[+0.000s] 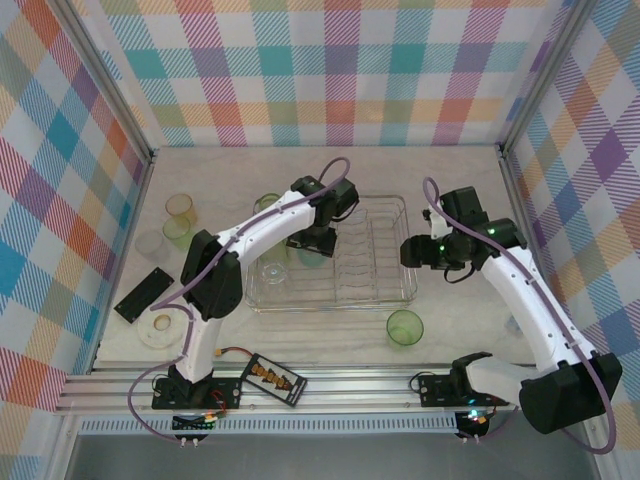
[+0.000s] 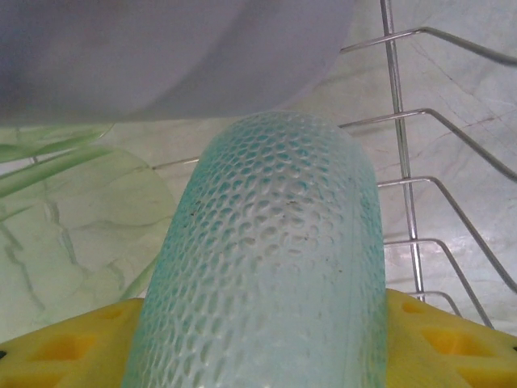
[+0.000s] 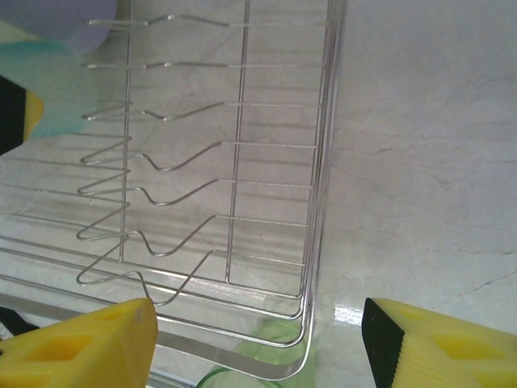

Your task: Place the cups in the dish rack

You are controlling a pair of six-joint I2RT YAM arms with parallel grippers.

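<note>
Teal cup point(image 2: 266, 259), translucent, honeycomb-dimpled

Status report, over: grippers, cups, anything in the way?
Left gripper shut on teal cup, inside dish rack. Right gripper open, empty, over rack's right edge. Lilac cup close beside the teal one. Green cup on the table.

No legible text or markings anywhere.
</note>
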